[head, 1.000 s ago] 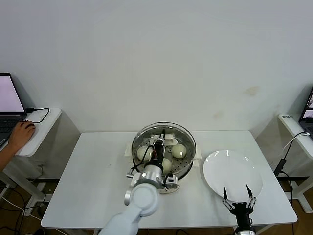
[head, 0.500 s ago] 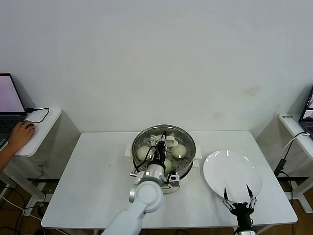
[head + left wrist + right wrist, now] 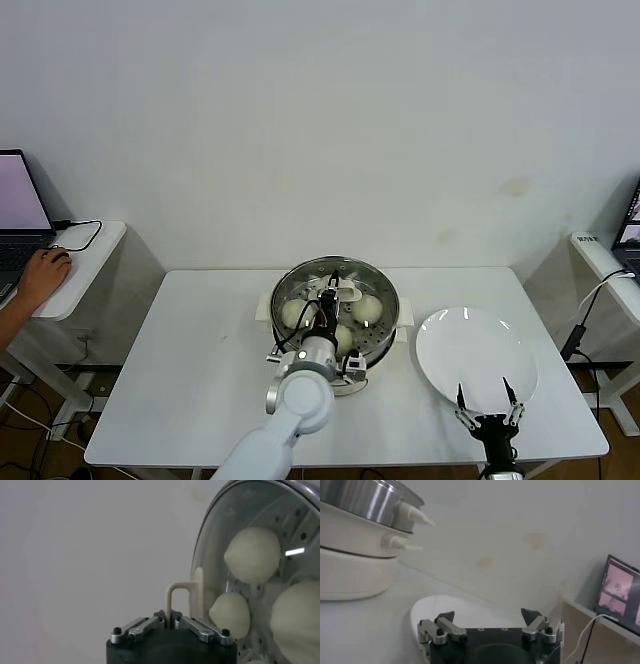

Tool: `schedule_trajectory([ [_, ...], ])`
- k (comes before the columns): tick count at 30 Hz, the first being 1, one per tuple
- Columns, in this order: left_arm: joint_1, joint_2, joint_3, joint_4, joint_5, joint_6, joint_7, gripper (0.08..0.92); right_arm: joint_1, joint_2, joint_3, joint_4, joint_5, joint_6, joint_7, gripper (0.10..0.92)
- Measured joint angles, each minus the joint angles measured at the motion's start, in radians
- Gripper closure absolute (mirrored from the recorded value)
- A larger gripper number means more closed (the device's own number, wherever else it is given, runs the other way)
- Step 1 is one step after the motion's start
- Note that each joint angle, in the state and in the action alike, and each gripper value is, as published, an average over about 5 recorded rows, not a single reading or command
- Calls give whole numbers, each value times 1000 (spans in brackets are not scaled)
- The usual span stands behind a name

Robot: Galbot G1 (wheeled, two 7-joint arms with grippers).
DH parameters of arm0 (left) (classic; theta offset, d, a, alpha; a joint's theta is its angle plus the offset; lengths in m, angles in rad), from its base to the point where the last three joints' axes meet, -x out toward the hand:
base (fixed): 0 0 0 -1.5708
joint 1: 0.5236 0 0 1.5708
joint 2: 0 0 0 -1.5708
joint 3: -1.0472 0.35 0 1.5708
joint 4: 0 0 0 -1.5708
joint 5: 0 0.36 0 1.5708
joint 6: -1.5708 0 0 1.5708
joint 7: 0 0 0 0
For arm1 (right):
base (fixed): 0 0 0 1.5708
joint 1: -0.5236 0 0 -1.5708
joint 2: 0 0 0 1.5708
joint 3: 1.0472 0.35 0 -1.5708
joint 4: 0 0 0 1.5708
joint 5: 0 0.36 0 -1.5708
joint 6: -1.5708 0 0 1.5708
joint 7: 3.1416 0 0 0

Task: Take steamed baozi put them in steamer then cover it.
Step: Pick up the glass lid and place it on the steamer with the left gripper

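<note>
No legible writing. The round stainless-steel steamer point(image 3: 335, 310) at counter point(image 3: 190, 370) centre holds cream-white baozi point(image 3: 366, 308). The left claw point(image 3: 170, 614) grips the clear glass cover's point(image 3: 335, 285) handle. The right claw point(image 3: 489, 617), spread wide, hovers near the white plate point(image 3: 475, 355).

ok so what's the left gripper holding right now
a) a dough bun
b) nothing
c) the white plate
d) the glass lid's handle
d: the left gripper has its fingers shut on the cream-white oblong handle of the round clear glass lid, which sits over the shiny stainless-steel steamer pot.
</note>
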State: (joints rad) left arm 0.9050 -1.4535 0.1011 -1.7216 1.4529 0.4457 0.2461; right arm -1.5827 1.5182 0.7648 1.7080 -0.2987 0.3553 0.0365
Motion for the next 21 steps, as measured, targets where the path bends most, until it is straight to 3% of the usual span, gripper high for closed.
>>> schedule_trajectory([
  [6, 3, -5, -1, -2, -3, -5, -6, 832, -2, 0, -1, 1, -1, 0, -1, 203],
  [21, 75, 56, -6, -136, -45, -12, -26, 412, -7, 5, -2, 5, -10, -1, -4, 202],
])
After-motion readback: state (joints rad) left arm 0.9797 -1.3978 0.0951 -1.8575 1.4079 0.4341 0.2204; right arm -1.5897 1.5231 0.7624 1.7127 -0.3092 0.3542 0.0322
